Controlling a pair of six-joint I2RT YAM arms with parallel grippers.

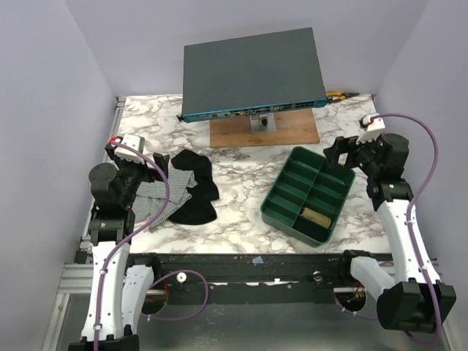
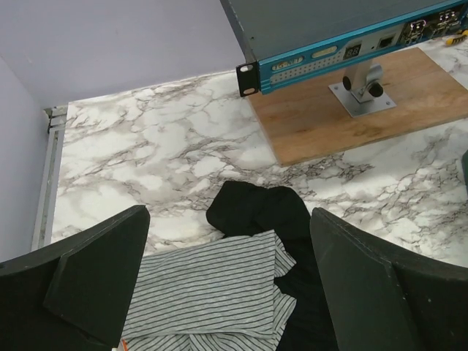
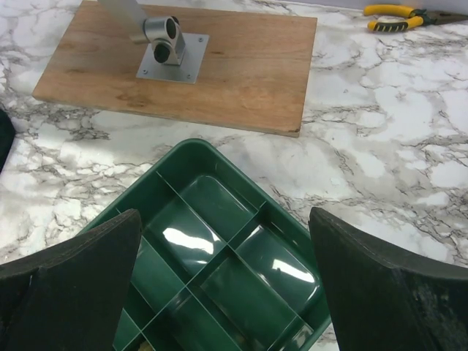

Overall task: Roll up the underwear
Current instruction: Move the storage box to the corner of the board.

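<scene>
A grey striped underwear lies flat at the table's left, partly overlapping a black underwear crumpled to its right. In the left wrist view the striped underwear sits low between the fingers, with the black underwear beyond and beside it. My left gripper hovers over the striped piece, open and holding nothing. At the far right, my right gripper hangs open above the back corner of the green tray, nothing between its fingers.
The green divided tray holds a tan roll in a near compartment. A dark rack device stands on a wooden board at the back. Yellow-handled pliers lie at the back right.
</scene>
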